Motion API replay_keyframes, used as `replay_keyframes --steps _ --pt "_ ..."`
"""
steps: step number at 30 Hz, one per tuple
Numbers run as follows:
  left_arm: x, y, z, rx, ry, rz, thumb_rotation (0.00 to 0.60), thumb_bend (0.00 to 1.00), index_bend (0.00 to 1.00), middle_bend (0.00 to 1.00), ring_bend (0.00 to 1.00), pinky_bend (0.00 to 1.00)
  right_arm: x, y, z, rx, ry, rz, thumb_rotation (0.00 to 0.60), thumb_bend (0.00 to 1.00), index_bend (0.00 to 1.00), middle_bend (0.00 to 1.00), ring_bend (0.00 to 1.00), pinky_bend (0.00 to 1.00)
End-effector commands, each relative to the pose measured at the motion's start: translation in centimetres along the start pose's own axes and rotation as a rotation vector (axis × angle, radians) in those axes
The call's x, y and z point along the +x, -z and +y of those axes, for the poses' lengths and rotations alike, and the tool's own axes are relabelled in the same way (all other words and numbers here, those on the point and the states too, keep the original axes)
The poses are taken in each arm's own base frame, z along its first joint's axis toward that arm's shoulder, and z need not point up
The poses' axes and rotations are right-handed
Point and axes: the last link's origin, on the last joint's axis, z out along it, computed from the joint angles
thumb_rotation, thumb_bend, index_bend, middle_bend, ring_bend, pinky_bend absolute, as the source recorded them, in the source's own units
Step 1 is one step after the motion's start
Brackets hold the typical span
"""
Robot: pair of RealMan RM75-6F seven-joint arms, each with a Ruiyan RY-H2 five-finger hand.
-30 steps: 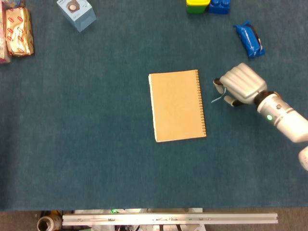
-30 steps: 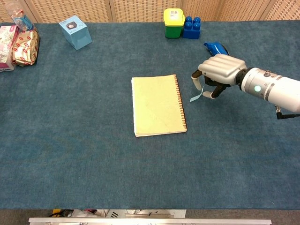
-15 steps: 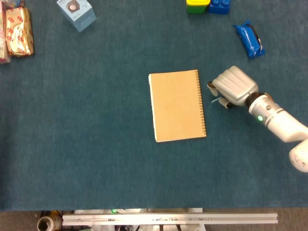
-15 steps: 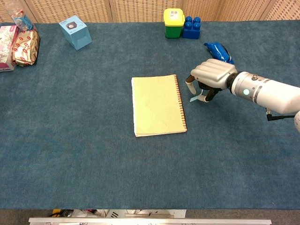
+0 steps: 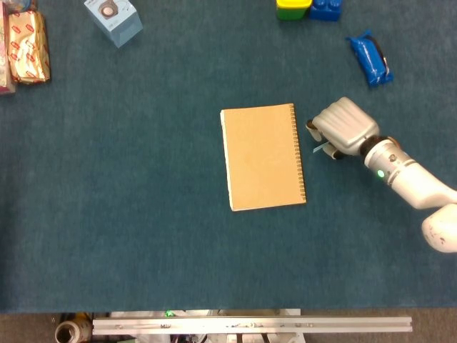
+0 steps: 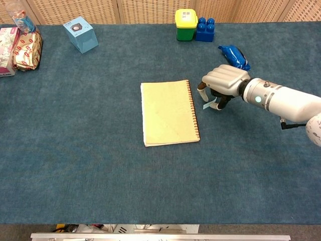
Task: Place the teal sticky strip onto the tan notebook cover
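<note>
As your right hand has shifted left toward the tan notebook, it reaches for the teal sticky strip just beside the spiral edge; pinch it, then continue over the cover.

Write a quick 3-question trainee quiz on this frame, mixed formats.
1. True or false: the teal sticky strip already lies on the tan notebook.
2. Which hand is reaching for the strip: A left, B right?
3. Fill in: the notebook's spiral binding runs along the edge facing the ____ hand.

Key: 1 false, the strip lies on the table beside the notebook. 2 B. 3 right.
</note>
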Motion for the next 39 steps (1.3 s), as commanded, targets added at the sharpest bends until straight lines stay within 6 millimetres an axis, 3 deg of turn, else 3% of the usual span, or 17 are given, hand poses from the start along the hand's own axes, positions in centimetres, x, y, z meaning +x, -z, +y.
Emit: replay_keyframes --steps 1,10,15,26,39 --pt "0.0 0.0 0.0 -0.001 0.0 0.0 0.6 0.24 0.02 0.12 0.14 0.09 0.0 0.0 0.0 0.0 -0.001 -0.001 0.6 0.32 0.54 1.0 1.0 1.0" --pt "0.0 0.1 -0.1 0.001 0.001 0.0 0.6 0.24 0.02 0.12 0.14 0.09 0.0 -0.2 -0.1 -0.002 -0.019 0.011 0.6 0.34 0.62 1.0 1.0 1.0" --pt "0.0 0.1 -0.1 0.004 0.0 0.001 0.6 0.24 0.02 0.12 0.14 0.09 1.1 0.0 -0.8 0.013 -0.112 0.053 0.6 0.34 0.62 1.0 1.0 1.0" --pt "0.3 0.4 -0.4 0.009 0.005 0.009 0.6 0.24 0.02 0.12 0.14 0.09 3.6 -2.0 -4.8 0.087 -0.466 0.087 0.6 0.34 0.62 1.0 1.0 1.0" --pt "0.3 0.8 -0.8 0.021 0.013 0.012 0.6 0.24 0.02 0.12 0.14 0.09 3.6 -4.2 -8.2 0.129 -0.709 -0.051 0.6 0.34 0.62 1.0 1.0 1.0"
